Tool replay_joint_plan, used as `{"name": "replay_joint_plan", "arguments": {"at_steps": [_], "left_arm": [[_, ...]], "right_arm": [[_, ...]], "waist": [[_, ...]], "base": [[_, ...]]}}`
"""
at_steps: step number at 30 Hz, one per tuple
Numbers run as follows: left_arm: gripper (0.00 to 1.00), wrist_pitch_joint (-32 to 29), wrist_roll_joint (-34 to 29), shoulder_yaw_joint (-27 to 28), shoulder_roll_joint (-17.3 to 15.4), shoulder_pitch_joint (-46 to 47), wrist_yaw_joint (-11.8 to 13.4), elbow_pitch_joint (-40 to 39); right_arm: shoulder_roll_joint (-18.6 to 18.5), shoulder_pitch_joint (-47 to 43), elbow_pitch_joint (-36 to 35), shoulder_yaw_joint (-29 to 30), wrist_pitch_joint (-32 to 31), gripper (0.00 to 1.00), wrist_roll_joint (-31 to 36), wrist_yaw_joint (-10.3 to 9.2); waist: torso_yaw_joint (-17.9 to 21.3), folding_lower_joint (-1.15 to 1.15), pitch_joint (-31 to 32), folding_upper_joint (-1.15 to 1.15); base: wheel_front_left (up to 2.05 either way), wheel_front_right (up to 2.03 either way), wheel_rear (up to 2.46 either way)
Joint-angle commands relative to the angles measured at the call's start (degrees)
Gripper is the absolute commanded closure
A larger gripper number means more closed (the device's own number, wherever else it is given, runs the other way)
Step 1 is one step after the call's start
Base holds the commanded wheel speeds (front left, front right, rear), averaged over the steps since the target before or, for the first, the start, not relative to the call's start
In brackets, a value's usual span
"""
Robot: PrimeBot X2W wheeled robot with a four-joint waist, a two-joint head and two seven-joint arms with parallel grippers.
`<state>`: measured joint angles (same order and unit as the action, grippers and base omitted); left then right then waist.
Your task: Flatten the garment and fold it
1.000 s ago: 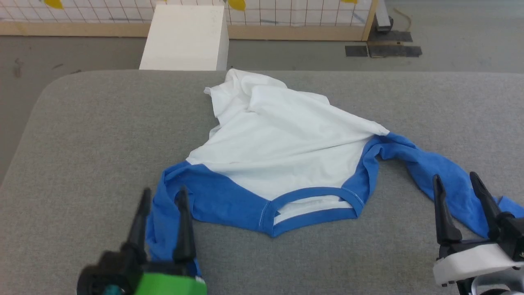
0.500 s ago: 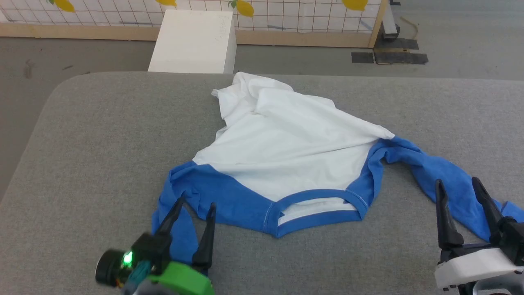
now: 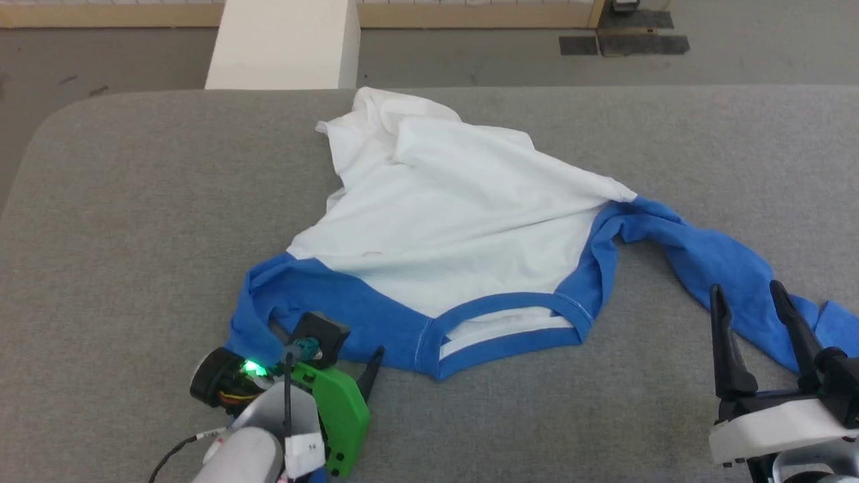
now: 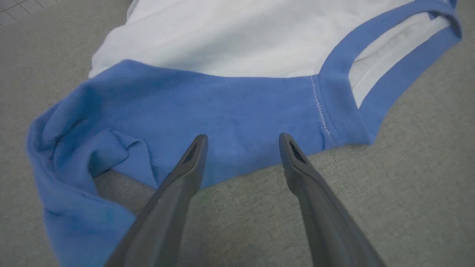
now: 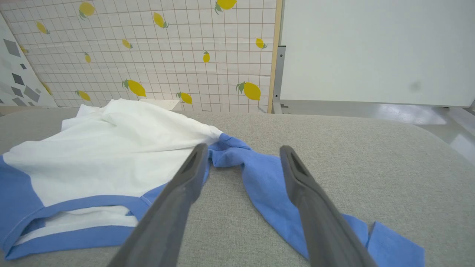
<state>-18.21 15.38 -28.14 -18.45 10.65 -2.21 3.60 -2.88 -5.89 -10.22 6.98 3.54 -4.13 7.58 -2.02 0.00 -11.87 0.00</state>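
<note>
Your left gripper [image 4: 242, 136] hung open, tips at the T-shirt's [image 3: 456, 221] blue shoulder edge; your right gripper [image 3: 745, 287] stood open and empty over the outstretched sleeve [image 3: 711, 265].

Head overhead; left wrist low, close on garment [image 3: 463, 221]; right wrist level, across table to wall

L gripper [image 4: 243, 136]: green shell [image 3: 339, 409], green LED [image 3: 252, 367], blk cable [image 3: 287, 396]; R gripper [image 3: 745, 287]: white shell [image 3: 772, 429]; dark tapered fingers [image 3: 725, 349]

No text can be read; the white tag [image 3: 303, 455] on the left arm [image 3: 245, 459] bears marks too small to make out.
</note>
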Motion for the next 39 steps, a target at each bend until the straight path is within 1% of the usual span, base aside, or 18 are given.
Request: {"name": "replay_joint_plan", "arguments": {"at_steps": [1, 6, 9, 13, 14, 15, 16, 18, 21, 25, 28, 31, 33, 36, 37, 38, 39], "left_arm": [[0.00, -0.23, -0.12, 0.18, -0.19, 1.27, -0.04, 1.00], [0.00, -2.29, 3.02, 0.92, 1.24, 2.49, -0.48, 5.03], [0.00, -5.72, 5.23, 0.91, 1.94, 3.05, -0.95, 6.69], [0.00, -12.39, 6.91, -0.25, 1.85, 3.61, -1.53, 9.38], [0.16, -14.46, 7.45, -0.72, 1.76, 3.72, -1.82, 9.99], [1.00, -15.58, 8.03, -0.89, 1.83, 3.81, -2.04, 10.29], [1.00, -17.00, 8.86, -1.13, 1.93, 3.77, -2.32, 10.64], [1.00, -17.78, 9.41, -1.32, 1.87, 3.96, -2.57, 10.60], [1.00, -16.39, 10.15, -0.71, 2.21, 3.64, -2.37, 10.12], [1.00, -12.48, 10.48, 0.41, 2.24, 2.46, -1.85, 8.37], [1.00, -6.96, 10.37, 1.46, 2.62, 1.30, -1.56, 5.53], [1.00, -2.88, 10.78, 2.17, 3.38, -0.59, -1.09, 3.08], [1.00, -1.35, 11.27, 2.34, 3.88, -2.02, -0.80, 1.55], [1.00, -0.39, 11.46, 2.05, 4.34, -3.51, -0.38, -0.55], [1.00, -0.44, 11.33, 1.81, 4.32, -3.72, -0.29, -1.03], [1.00, -0.55, 11.18, 1.44, 4.36, -3.67, -0.28, -1.72], [1.00, -0.58, 10.93, 1.32, 4.24, -3.48, -0.22, -1.97]], "right_arm": [[0.01, 1.09, -0.04, 0.01, 0.36, 0.00, -0.45, -0.09], [0.01, 1.88, -0.01, 0.14, 0.54, 0.00, -0.59, -0.09], [0.01, 2.16, -0.12, 0.34, 0.58, 0.00, -0.64, -0.09], [0.01, 2.65, -0.12, 0.30, 0.47, 0.00, -0.67, -0.09], [0.01, 2.85, -0.14, 0.18, 0.43, 0.00, -0.68, -0.09], [0.01, 3.00, -0.17, 0.08, 0.41, 0.00, -0.65, -0.09], [0.01, 3.17, -0.20, -0.03, 0.38, 0.00, -0.62, -0.09], [0.01, 3.36, -0.14, -0.07, 0.38, 0.00, -0.60, -0.09], [0.01, 3.16, 0.27, 0.06, 0.40, 0.00, -0.49, -0.09], [0.01, 2.71, 0.80, -0.14, 0.35, 0.00, -0.44, -0.09], [0.01, 2.28, 0.93, -0.80, 0.13, 0.00, -0.34, -0.09], [0.01, 2.38, 0.84, -1.66, -0.70, 0.00, 0.04, -0.09], [0.01, 2.99, 0.59, -2.53, -1.92, 0.00, 0.39, -0.09], [0.01, 4.90, 0.23, -4.37, -5.45, 0.00, 0.79, -0.09], [0.01, 5.88, 0.18, -4.86, -6.99, 0.00, 0.74, -0.09], [-0.65, 7.83, 0.22, -5.78, -10.11, 0.00, 0.64, -0.09], [-1.58, 9.07, 0.30, -6.17, -11.78, 0.00, 0.36, -0.09]], "waist": [[1.24, 0.00, -1.95, 0.00], [1.73, 0.00, -3.86, 0.00], [1.74, 0.00, -4.85, 0.00], [1.68, 0.00, -5.92, 0.00], [1.70, 0.00, -6.16, 0.00], [1.71, 0.00, -6.29, 0.00], [1.72, 0.00, -6.40, 0.00], [1.69, 0.00, -6.35, 0.00], [1.42, 0.00, -5.42, 0.00], [0.98, 0.00, -3.16, 0.00], [0.56, 0.00, -0.99, 0.00], [0.10, 0.00, 0.68, 0.00], [-0.23, 0.00, 1.44, 0.00], [-0.81, 0.00, 1.67, 0.00], [-1.07, 0.00, 1.55, 0.00], [-1.62, 0.00, 1.10, 0.00], [-1.93, 0.00, 0.75, 0.00]], "base": [[0.00, 0.00, 0.00], [0.00, 0.00, 0.00], [0.00, 0.00, 0.00], [0.00, 0.00, 0.00], [0.00, 0.00, 0.00], [0.00, 0.00, 0.00], [0.00, 0.00, 0.00], [0.00, 0.00, 0.00], [0.00, 0.00, 0.00], [0.00, 0.00, 0.00], [0.00, 0.00, 0.00], [0.00, 0.00, 0.00], [0.00, 0.00, 0.00], [0.00, 0.00, 0.00], [0.00, 0.00, 0.00], [0.00, 0.00, 0.00], [0.00, 0.00, 0.00]]}}
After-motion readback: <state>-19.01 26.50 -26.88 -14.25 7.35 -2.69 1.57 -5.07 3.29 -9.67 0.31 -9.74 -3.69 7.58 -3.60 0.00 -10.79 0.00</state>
